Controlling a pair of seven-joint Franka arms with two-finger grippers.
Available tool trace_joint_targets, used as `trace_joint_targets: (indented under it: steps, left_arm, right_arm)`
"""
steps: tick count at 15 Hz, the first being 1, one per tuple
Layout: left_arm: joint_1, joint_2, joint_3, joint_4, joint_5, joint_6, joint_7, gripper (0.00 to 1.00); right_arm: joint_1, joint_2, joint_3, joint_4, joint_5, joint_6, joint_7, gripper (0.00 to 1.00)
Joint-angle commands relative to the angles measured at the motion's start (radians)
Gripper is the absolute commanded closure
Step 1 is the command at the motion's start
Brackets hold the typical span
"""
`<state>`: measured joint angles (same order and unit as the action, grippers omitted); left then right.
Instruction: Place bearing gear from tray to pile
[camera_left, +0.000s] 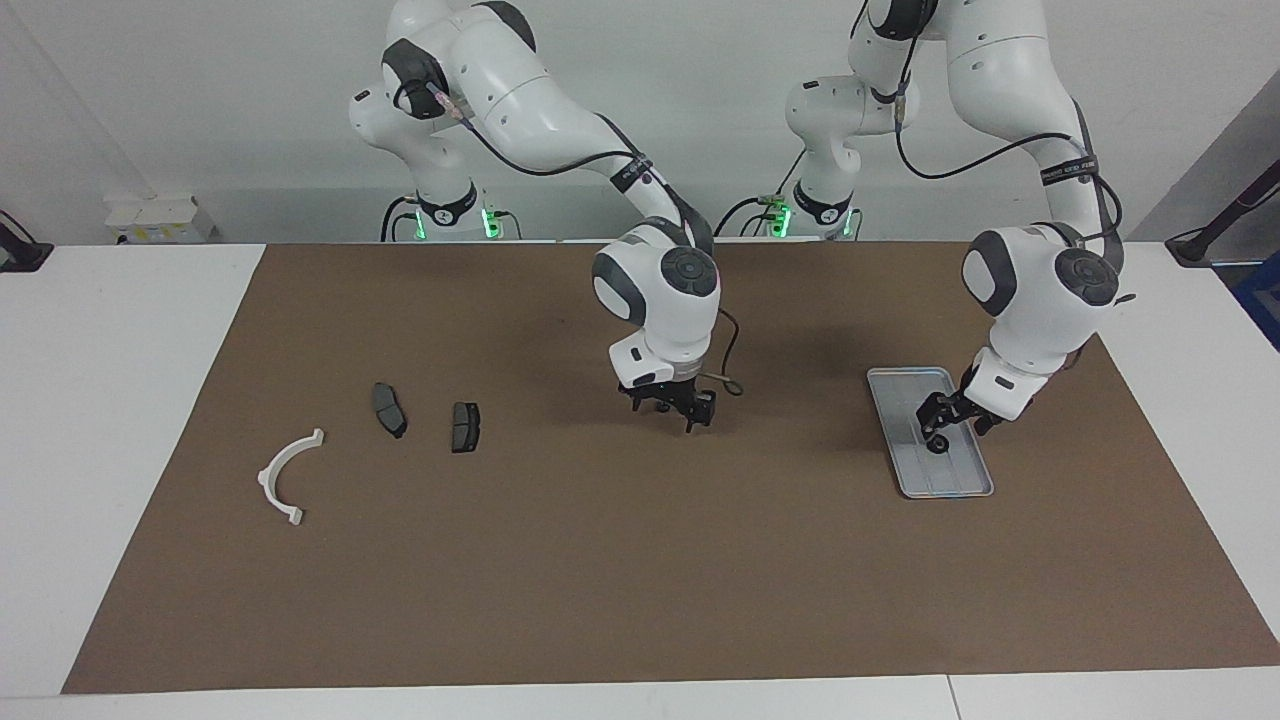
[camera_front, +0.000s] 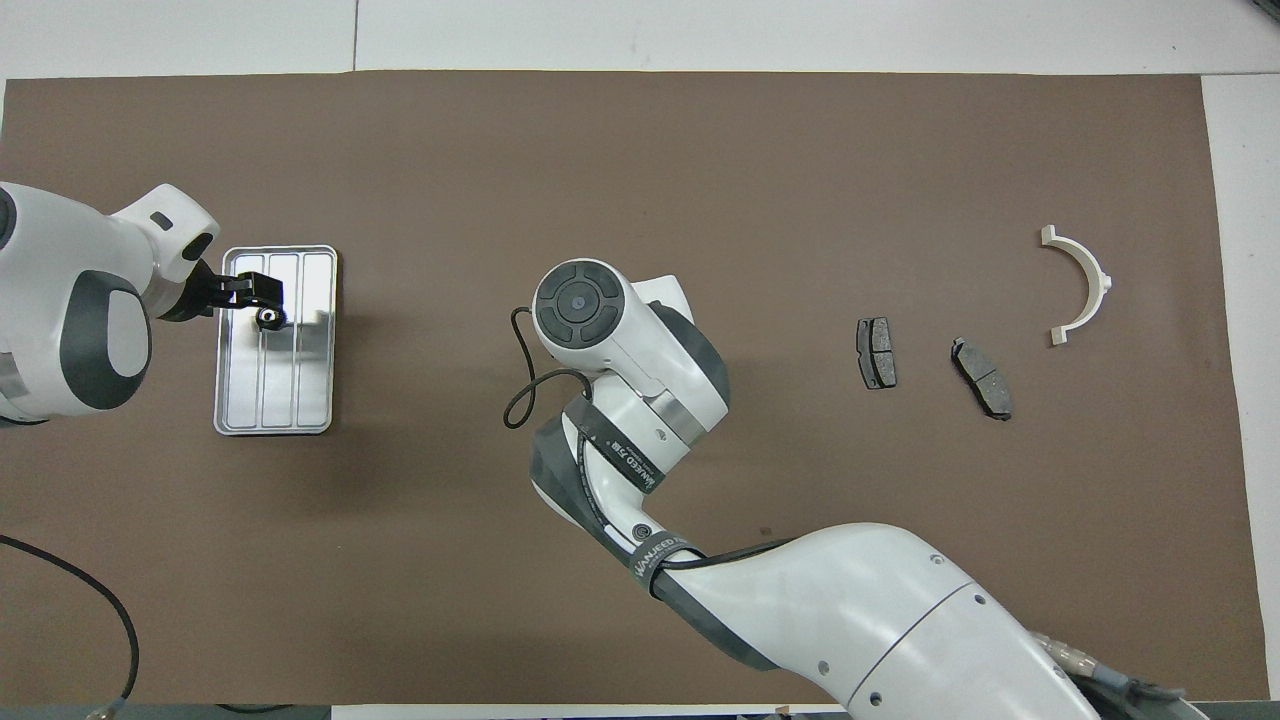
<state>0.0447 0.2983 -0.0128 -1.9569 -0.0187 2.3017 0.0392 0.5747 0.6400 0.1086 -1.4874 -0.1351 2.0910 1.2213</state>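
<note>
The brown mat (camera_left: 640, 580) covers most of the table (camera_left: 120, 400). I am at the pickup step. The tray (camera_left: 960, 485) lies under my left tool (camera_left: 938, 428), which is low over the tray's middle. The gear (camera_front: 267, 318) sits on the tray right at that tool's tips. I cannot tell whether the tool has closed on it; nothing shows the gear lifted.

My right tool (camera_left: 672, 408) hangs low over the middle of the mat, its fingers apart, with nothing visibly held.

The pile (camera_left: 389, 409) is well apart from the left tool, toward the right arm's end of the table. It is made up of a white bracket (camera_left: 285, 478) and two dark pads, the nearer pad (camera_left: 465, 426) just beside the other.

The next move, as I judge it, calls for a firm, centred grip on this small round part, then a straight lift clear of the rim. After that comes a long carry across the mat, past the right arm, or a handover.

A dark strap (camera_front: 665, 550) on the right arm has white lettering; I read roughly "WANJEED", not with certainty.
</note>
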Motion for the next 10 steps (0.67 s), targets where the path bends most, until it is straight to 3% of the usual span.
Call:
trace_joint_targets:
  steps: [1,5,8,10]
  left_arm:
    - [0.004,-0.004,-0.006,-0.065,-0.012,0.076,0.018,0.05]
    - [0.004,-0.002,-0.006,-0.096,-0.014,0.114,0.018,0.07]
    - [0.004,-0.001,-0.006,-0.118,-0.014,0.146,0.018,0.09]
    - [0.001,0.001,-0.006,-0.123,-0.012,0.156,0.016,0.17]
  right_arm:
    - [-0.009,0.010,0.000,0.009,0.040,-0.014,0.105,0.00]
    - [-0.018,0.010,0.000,-0.010,0.066,0.000,0.145,0.01]
    - [-0.009,0.009,0.000,-0.034,0.066,0.011,0.158,0.09]
    - [-0.004,0.007,0.002,-0.034,0.066,-0.003,0.159,0.13]
